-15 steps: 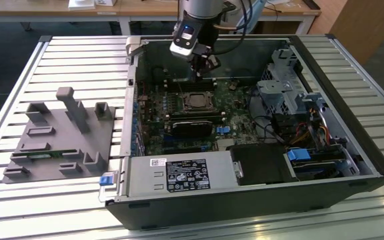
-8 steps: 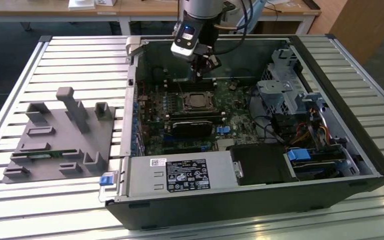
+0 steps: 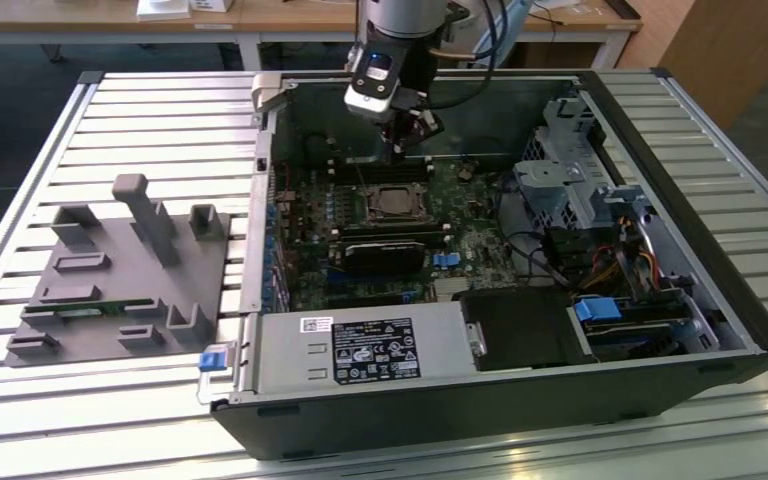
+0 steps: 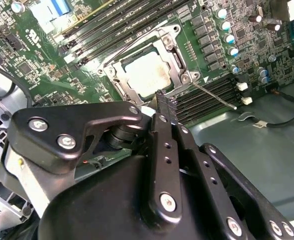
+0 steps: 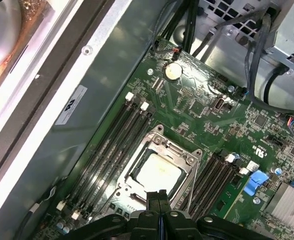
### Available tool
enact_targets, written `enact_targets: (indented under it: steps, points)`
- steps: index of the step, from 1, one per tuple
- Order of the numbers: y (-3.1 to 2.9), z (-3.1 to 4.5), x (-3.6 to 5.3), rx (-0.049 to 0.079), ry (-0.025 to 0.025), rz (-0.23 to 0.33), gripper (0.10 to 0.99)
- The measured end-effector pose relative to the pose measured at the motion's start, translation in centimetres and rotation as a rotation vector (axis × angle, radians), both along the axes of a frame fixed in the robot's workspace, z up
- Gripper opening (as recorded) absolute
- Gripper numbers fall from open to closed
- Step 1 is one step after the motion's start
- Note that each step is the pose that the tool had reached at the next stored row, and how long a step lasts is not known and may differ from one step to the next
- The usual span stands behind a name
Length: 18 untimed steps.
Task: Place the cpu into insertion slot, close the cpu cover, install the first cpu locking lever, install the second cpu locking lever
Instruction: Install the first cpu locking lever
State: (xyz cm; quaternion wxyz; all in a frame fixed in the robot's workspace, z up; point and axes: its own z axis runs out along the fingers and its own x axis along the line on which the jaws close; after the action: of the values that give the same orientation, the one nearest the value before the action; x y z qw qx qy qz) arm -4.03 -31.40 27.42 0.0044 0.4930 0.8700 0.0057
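Observation:
The cpu [image 4: 146, 77] [image 5: 158, 174] lies flat in the insertion slot [image 3: 391, 203] on the green board, its dull silver face up. The cpu cover [image 4: 179, 55] [image 5: 169, 147] lies down around it as a silver frame. One thin locking lever [image 4: 214, 95] [image 5: 193, 177] stands off from the socket's side as a bare wire rod. A second lever [image 4: 137, 44] runs along the opposite side. My gripper [image 4: 164, 97] [image 5: 158, 194] [image 3: 404, 135] hangs just above the socket's edge, its black fingers pressed together with nothing between them.
Long black memory slots [image 5: 112, 145] [image 4: 207, 97] flank the socket on both sides. The open computer case [image 3: 704, 300] walls the board in, with a drive cage and cables [image 3: 584, 190] at the exterior view's right. A grey fixture tray [image 3: 117, 280] sits outside on the slatted table.

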Motion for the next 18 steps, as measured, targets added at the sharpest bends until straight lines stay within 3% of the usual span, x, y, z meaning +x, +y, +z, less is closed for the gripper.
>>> enact_targets:
  steps: [18]
  points:
    - [0.0, 0.0, 0.0, 0.0, 0.0, 0.089, 0.106]
